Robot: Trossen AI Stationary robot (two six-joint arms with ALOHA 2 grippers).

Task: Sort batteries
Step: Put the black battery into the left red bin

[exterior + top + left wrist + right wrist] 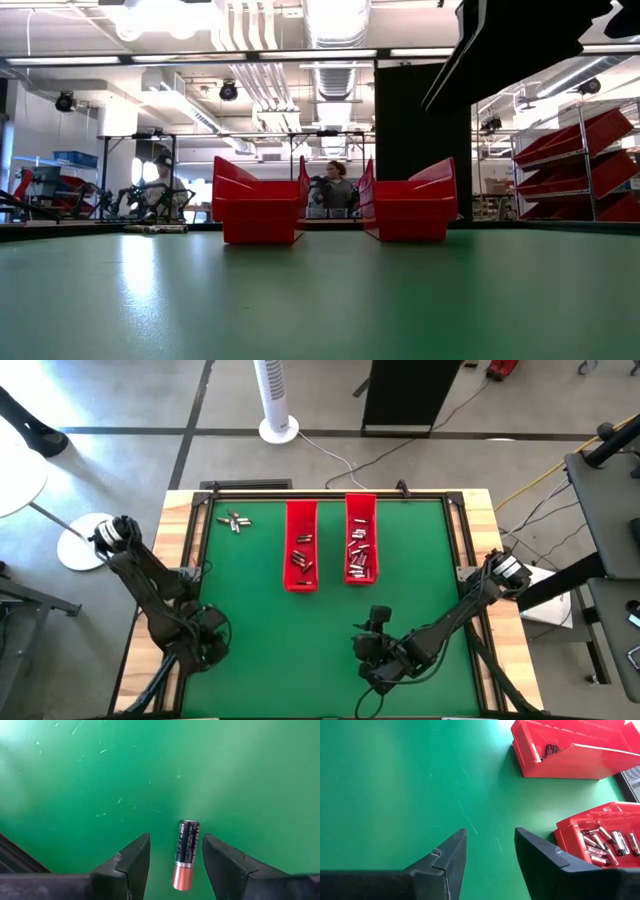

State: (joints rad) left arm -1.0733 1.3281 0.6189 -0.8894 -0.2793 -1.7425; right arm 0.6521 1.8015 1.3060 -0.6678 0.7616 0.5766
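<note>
Battery point(185, 854), label unreadable, lies between the left gripper's point(176, 857) spread fingers; right gripper's point(490, 851) fingers spread, empty.

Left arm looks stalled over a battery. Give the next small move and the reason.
Probably lower the left gripper and close it: its fingers stand open on either side of the battery, which lies loose on the mat, nearer one finger, so centring first may help.

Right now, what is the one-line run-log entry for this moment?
left gripper: jaws open around a battery on the mat | right gripper: open, empty | two red trays hold cells | loose batteries unsorted
</note>
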